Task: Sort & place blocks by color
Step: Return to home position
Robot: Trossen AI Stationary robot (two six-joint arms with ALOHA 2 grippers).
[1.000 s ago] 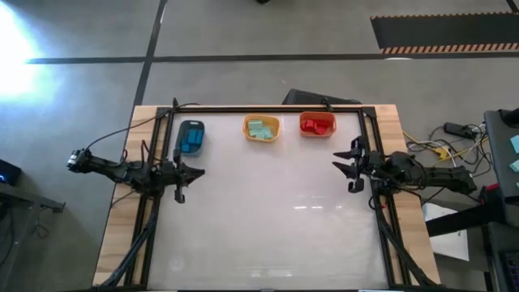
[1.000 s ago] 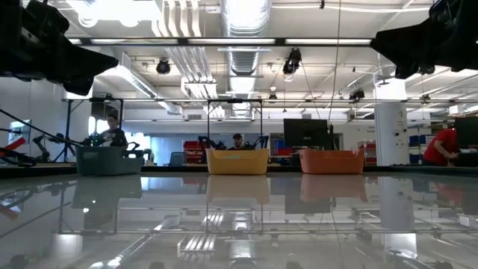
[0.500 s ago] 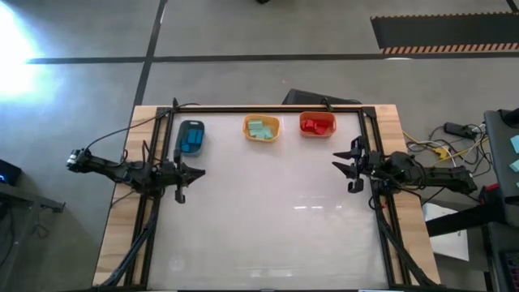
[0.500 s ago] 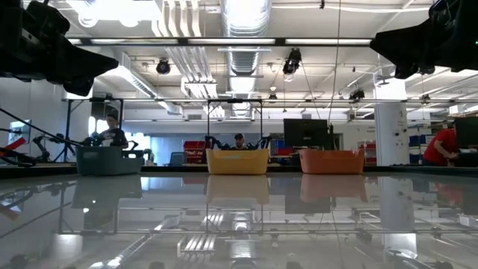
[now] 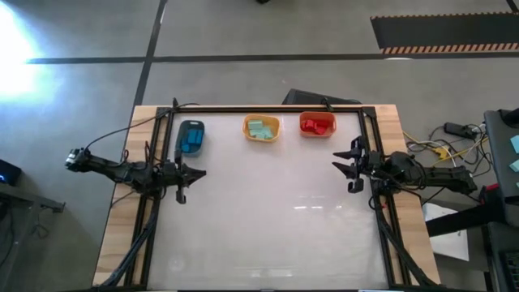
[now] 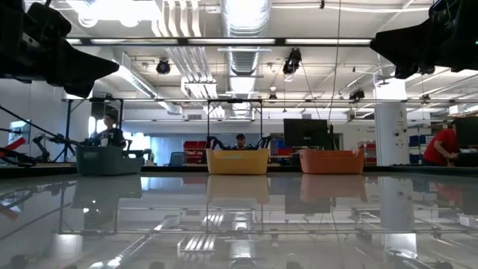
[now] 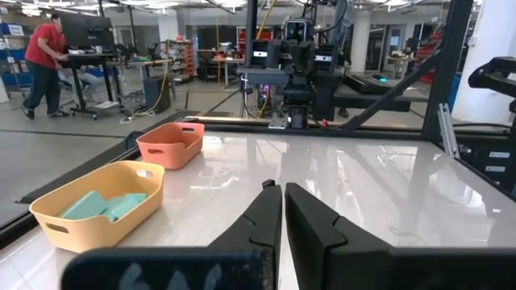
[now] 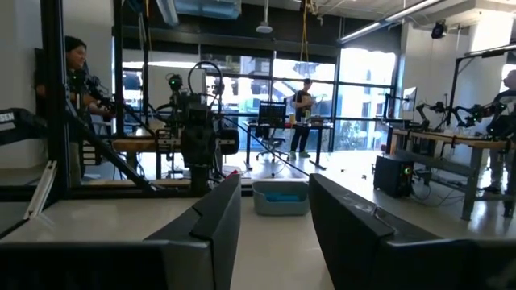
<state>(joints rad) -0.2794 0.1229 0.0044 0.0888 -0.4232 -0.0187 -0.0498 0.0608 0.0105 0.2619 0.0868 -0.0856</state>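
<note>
The blocks lie sorted in three bins along the table's far edge: bright blue ones in the grey bin (image 5: 191,138), pale teal ones in the yellow-orange bin (image 5: 261,128), red ones in the orange-red bin (image 5: 317,124). My left gripper (image 5: 197,172) hovers at the table's left side, just near of the grey bin, its fingers (image 7: 281,211) shut and holding nothing. My right gripper (image 5: 338,163) hovers at the table's right side, near of the orange-red bin, open and holding nothing (image 8: 274,211).
The glossy white tabletop (image 5: 268,219) stretches bare between the arms and toward the near edge. A black frame (image 5: 268,108) runs along the far edge behind the bins. People and workbenches show in the room beyond the table.
</note>
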